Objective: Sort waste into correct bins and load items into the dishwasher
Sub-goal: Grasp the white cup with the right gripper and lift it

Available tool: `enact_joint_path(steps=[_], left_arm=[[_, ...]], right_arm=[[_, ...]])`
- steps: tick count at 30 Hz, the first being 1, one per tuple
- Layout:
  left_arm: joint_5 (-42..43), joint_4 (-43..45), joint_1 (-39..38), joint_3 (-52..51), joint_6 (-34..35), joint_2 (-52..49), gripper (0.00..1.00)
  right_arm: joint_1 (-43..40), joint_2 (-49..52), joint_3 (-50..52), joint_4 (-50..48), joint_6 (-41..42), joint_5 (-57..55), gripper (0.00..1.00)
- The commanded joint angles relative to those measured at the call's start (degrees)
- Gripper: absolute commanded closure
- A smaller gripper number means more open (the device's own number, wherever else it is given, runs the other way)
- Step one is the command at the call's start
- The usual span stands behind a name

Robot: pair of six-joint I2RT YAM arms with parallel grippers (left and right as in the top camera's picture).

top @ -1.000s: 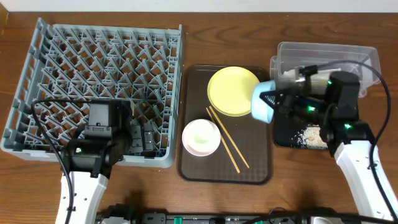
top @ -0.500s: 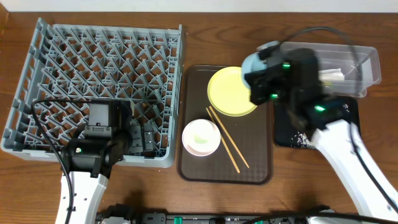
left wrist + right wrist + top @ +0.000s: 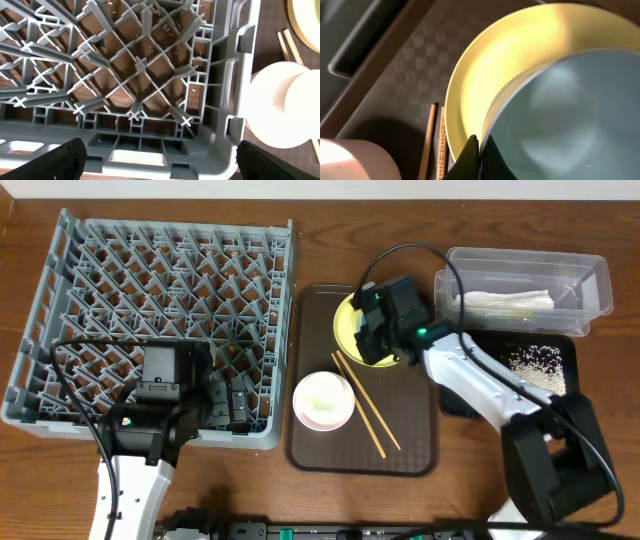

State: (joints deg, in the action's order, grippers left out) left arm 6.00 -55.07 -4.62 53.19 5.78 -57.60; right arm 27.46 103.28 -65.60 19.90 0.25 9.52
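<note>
While in claw (image 3: 479,154), blue bowl (image 3: 560,115) (cropped)

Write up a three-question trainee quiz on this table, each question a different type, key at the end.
1. True or false: the white bowl sits in the dish rack.
2. What does the right claw grip? A. chopsticks B. the light blue bowl C. a napkin
3. Fill in: the rice-like crumbs lie in the ____ tray.
Key: 1. False; it is on the brown serving tray. 2. B. 3. Black: the black tray.
</note>
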Motion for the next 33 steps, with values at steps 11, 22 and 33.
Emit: enact_joint_path(steps=[11, 22, 33], left_arm=[[-0.48, 0.07, -0.17, 1.27, 0.11, 0.04, 0.02], [-0.46, 0.48, -0.17, 1.27, 0.11, 0.04, 0.02], [-0.48, 0.46, -0.17, 1.27, 0.11, 0.04, 0.02]], right_arm=[[0.74, -2.49, -2.03, 3.91, -0.39, 1.49, 0.64], [2.67, -7.78, -8.09, 19.43, 5.29, 13.86, 0.58], [9.46, -1.6, -4.76, 22.34, 8.85, 8.26, 0.73]])
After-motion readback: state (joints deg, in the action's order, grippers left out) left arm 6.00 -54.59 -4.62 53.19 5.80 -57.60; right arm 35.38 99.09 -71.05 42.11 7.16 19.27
